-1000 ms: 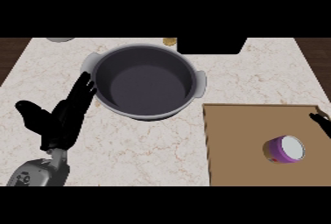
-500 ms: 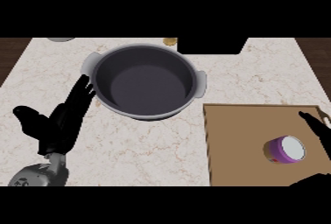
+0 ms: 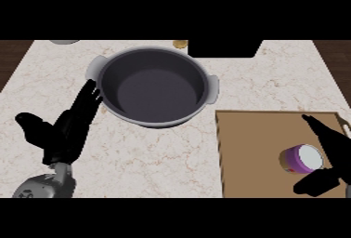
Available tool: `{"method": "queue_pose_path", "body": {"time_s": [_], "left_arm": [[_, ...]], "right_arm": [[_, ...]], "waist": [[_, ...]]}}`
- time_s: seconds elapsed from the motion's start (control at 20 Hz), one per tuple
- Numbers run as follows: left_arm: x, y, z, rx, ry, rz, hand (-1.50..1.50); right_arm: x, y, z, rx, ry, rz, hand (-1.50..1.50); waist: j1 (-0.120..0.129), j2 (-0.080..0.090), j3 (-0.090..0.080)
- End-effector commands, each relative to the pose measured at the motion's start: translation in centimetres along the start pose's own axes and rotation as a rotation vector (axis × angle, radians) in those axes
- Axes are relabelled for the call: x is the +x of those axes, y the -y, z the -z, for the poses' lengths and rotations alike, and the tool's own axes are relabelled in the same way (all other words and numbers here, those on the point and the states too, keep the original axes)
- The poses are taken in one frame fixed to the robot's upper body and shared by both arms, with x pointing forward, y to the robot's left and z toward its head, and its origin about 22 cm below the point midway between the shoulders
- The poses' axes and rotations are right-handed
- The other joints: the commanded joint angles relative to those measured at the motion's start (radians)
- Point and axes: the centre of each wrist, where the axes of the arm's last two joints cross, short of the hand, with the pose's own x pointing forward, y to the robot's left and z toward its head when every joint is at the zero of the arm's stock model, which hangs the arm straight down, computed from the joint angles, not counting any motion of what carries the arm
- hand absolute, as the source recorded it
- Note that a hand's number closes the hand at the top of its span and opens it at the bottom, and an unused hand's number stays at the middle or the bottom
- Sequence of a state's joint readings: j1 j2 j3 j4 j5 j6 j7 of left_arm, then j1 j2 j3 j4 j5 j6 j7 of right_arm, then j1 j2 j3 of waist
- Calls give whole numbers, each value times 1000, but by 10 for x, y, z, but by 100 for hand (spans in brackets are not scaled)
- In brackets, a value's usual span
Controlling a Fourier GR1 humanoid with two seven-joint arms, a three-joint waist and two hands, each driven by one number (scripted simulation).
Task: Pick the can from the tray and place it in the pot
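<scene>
The small purple can with a pale lid (image 3: 301, 159) lies on the brown wooden tray (image 3: 254, 153) at the lower right of the frame. The right hand (image 3: 332, 155), barely showing at the edge a second ago, has come in beside the can, fingers and thumb spread around it but not yet closed. The grey metal pot (image 3: 155, 86) waits empty at upper centre, nothing blocking the way. The left hand (image 3: 68, 128) rests open at lower left, fingertips near the pot's rim.

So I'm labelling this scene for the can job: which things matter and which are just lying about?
Matter:
can
tray
pot
right hand, open beside the can

Lying about:
small tan object at the counter's far edge
left hand, open, resting
</scene>
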State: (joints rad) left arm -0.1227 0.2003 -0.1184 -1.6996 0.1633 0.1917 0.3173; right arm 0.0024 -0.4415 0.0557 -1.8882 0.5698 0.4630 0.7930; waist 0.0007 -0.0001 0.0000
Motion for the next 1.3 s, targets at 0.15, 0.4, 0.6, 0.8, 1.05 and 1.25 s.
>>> {"method": "queue_pose_path", "body": {"time_s": [0.15, 0.4, 0.6, 0.8, 1.05, 1.25], "left_arm": [[-19, 16, -8, -1, 5, 4, 0], [-4, 0, 4, 8, 9, 5, 0], [-17, 10, -19, -6, -1, -7, 0], [21, 8, 9, 13, 15, 4, 0], [4, 3, 14, 2, -11, 0, 0], [-5, -7, 7, -3, 1, -11, 0]], "right_arm": [[-15, -11, 17, 49, -91, -69, -150], [-13, -12, 22, 76, -80, -95, -150], [-16, -33, 39, 101, -101, -81, -150], [-7, -19, 35, 74, 70, -27, 150], [-4, -22, 39, 12, 95, -52, 150], [-27, -20, 39, -18, 105, -50, 150]], "waist": [[-1, 0, 0], [-1, 0, 0], [3, -1, 0], [-1, -1, 1], [-2, 0, 0], [-2, 0, 0]]}}
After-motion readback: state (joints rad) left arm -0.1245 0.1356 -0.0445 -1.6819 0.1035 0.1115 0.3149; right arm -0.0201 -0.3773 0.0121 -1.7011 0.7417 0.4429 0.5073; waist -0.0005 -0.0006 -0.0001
